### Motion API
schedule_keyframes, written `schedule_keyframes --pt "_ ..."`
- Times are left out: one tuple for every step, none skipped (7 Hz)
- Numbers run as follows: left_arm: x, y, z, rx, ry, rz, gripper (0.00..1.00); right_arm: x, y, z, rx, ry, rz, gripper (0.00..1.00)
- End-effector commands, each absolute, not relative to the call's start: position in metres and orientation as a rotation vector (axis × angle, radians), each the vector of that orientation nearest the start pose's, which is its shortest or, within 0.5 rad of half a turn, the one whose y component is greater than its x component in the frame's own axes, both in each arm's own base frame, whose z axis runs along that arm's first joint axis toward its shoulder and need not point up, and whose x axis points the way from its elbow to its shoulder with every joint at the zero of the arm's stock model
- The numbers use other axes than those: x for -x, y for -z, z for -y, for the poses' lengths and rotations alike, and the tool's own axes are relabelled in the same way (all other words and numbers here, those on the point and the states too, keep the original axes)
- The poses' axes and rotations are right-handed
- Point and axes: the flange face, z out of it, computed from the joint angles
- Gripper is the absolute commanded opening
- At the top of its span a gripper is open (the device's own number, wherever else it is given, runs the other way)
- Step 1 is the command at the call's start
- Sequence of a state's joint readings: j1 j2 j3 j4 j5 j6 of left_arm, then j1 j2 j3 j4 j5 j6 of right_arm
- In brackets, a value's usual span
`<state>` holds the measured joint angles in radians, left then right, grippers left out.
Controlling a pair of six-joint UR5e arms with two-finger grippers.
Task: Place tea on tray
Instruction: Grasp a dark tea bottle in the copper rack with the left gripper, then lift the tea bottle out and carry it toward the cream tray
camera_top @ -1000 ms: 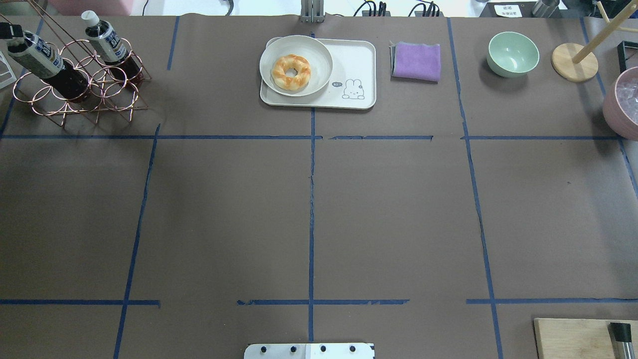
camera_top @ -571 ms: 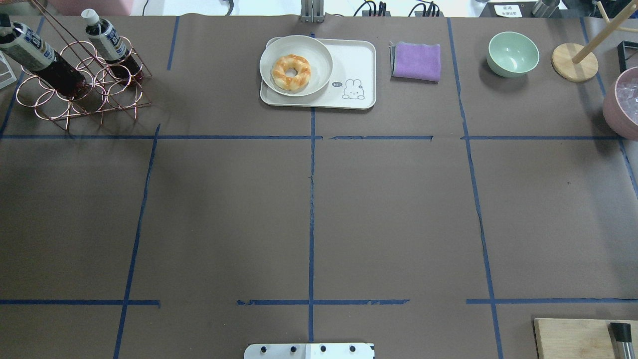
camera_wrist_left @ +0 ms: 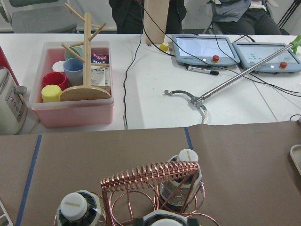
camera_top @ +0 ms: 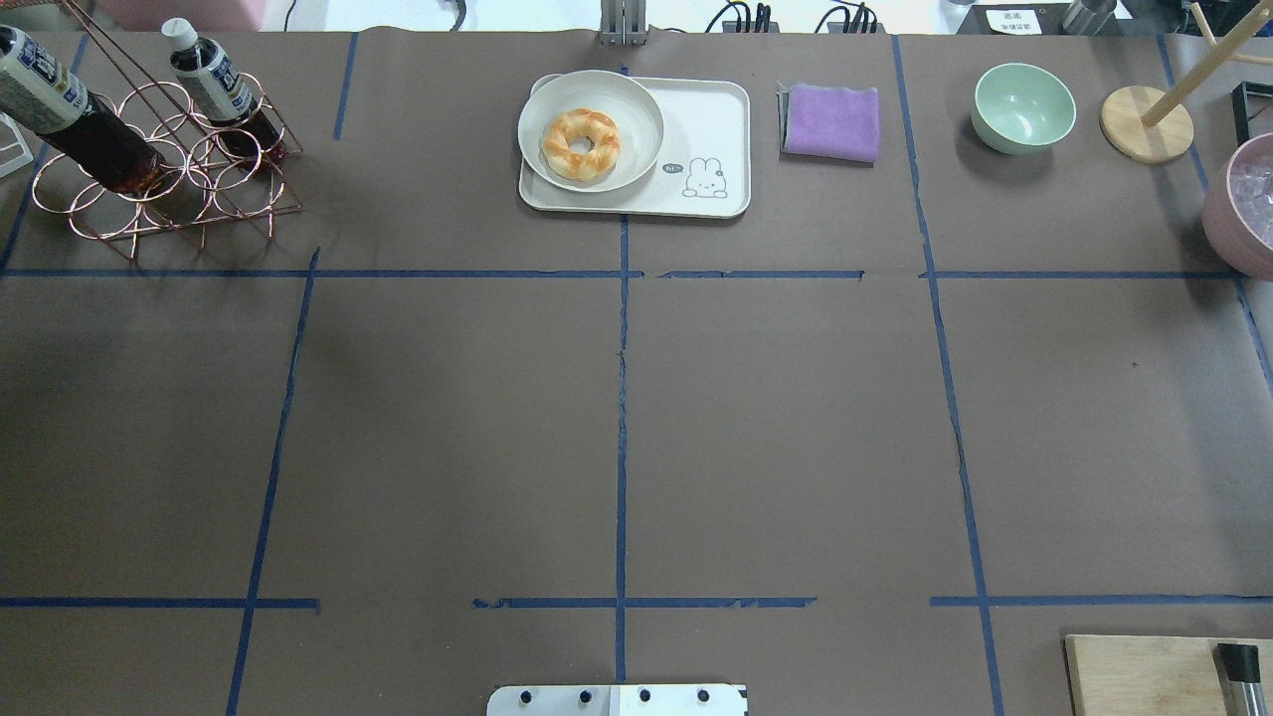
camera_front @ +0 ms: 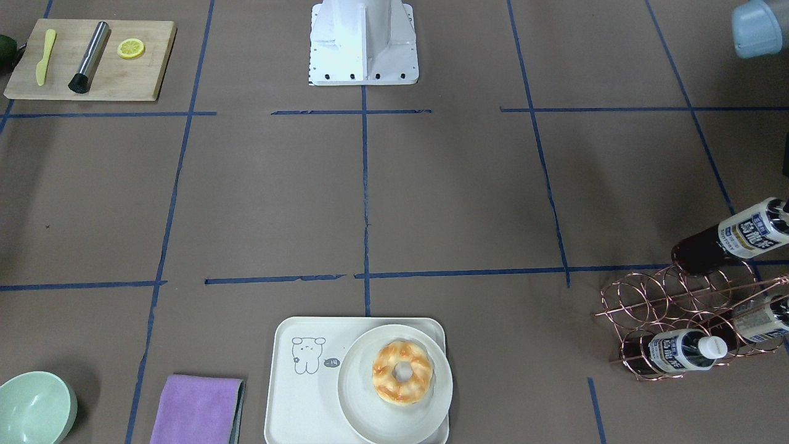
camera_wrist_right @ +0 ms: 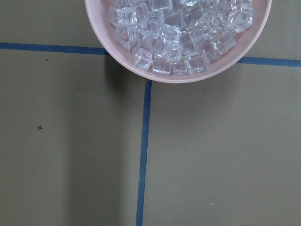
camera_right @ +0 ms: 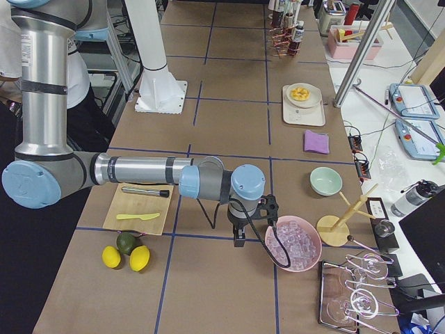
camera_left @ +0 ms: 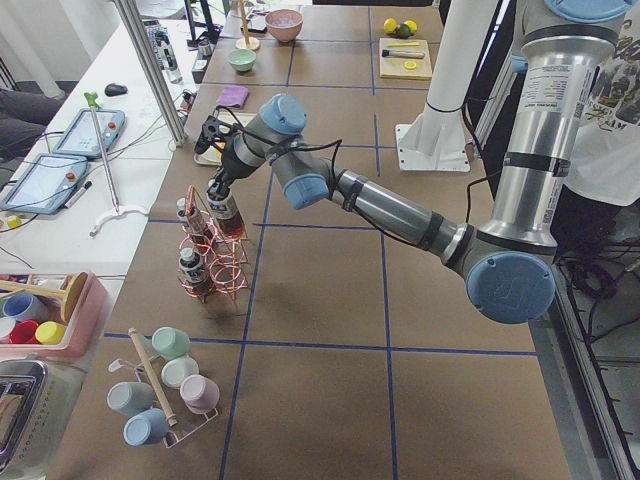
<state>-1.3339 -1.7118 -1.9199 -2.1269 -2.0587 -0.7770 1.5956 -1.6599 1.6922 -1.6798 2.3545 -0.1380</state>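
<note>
Up at the tabletop's (camera_top: 796, 418) far left corner, the left hand (camera_left: 221, 190) seems clamped on the cap end of the tea (camera_front: 733, 237), tilted, base by the one copper rack's (camera_front: 653, 308) top rings. Three bottles in all; the other two (camera_front: 677, 353) sit in that rack. One tray (camera_top: 711, 119), well apart.

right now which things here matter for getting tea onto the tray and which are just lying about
For the job: tilted tea bottle, wire rack, tray.

Lying about: doughnut, round plate, purple cloth, green bowl, ice bowl, wooden board, other racked bottle.
</note>
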Motion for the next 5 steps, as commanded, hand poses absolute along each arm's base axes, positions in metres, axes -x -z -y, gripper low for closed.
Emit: schedule_keyframes --pt "-0.067 -0.308 0.507 -0.675 0.180 -0.898 0.00 -0.073 -0.650 0.447 0.008 0.080 0.787 1.00" --pt "-0.114 -0.290 0.493 -0.734 0.135 -0.863 0.02 -0.073 -0.650 0.447 0.008 0.080 0.787 1.00" --pt "-0.165 -0.279 0.476 -0.763 0.089 -0.828 0.01 -0.073 -0.650 0.447 0.009 0.080 0.787 1.00" --pt "-0.199 -0.259 0.457 -0.754 0.059 -0.792 0.01 -0.073 -0.650 0.447 0.009 0.080 0.787 1.00" --pt "-0.236 -0.223 0.450 -0.707 0.138 -0.816 0.01 -0.072 -0.650 0.447 0.010 0.078 0.790 1.00"
